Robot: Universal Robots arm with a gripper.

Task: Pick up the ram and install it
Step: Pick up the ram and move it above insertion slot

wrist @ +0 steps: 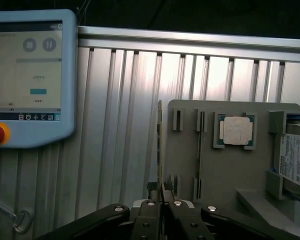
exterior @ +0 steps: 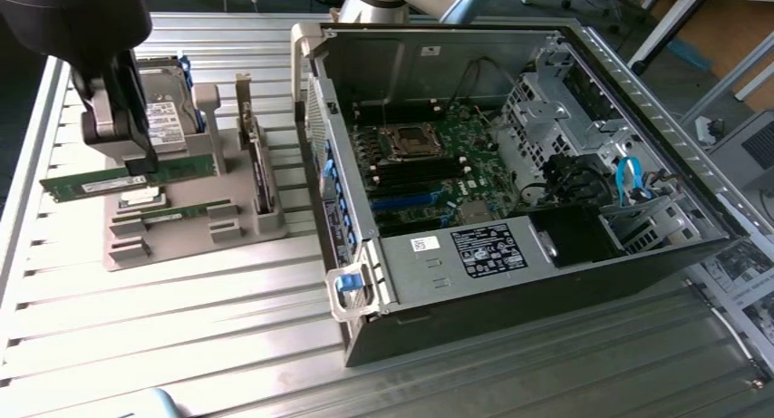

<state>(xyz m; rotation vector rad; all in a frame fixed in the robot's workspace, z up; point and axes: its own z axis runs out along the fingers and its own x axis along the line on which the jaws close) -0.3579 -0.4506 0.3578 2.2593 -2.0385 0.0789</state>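
Note:
My gripper (exterior: 143,167) is shut on the ram (exterior: 121,178), a long green stick with a white label. I hold it near its middle, lifted just above the grey holder block (exterior: 169,241) at the exterior view's left. In the wrist view the ram (wrist: 160,145) appears edge-on as a thin line running away from my closed fingertips (wrist: 161,192), along the holder's (wrist: 225,170) edge. The open computer case (exterior: 508,255) lies at the exterior view's right, with its motherboard (exterior: 423,155) and memory slots (exterior: 405,203) exposed.
The holder also carries a second green stick (exterior: 181,214) in a slot, a square silver CPU (wrist: 236,131), a hard drive (wrist: 296,160) and an upright card (exterior: 256,160). A teach pendant (wrist: 30,75) lies on the ribbed aluminium table (exterior: 181,345).

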